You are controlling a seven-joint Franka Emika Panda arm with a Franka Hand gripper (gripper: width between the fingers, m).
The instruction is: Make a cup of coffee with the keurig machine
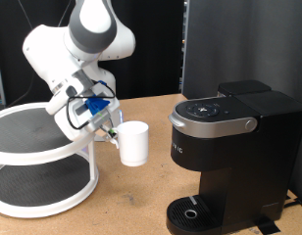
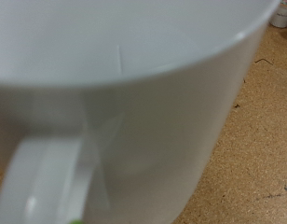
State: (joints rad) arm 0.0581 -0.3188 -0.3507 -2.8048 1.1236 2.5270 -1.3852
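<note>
The cup (image 1: 133,143), a small white mug, is at the exterior view's centre-left, just off the edge of the round stand. My gripper (image 1: 111,131) reaches down from the upper left and is shut on the cup's handle side. In the wrist view the cup (image 2: 153,103) fills nearly the whole picture, with its handle (image 2: 46,177) close to the camera; my fingers are hidden there. The keurig machine (image 1: 234,147) stands at the exterior view's right, black and boxy, lid down, with its round drip tray (image 1: 195,211) bare. The cup is well apart from the machine.
A white two-tier round stand (image 1: 38,162) sits at the exterior view's left, right beside the arm (image 1: 82,49). The table (image 1: 141,201) is brown particle board. A dark panel (image 1: 239,39) stands behind the machine.
</note>
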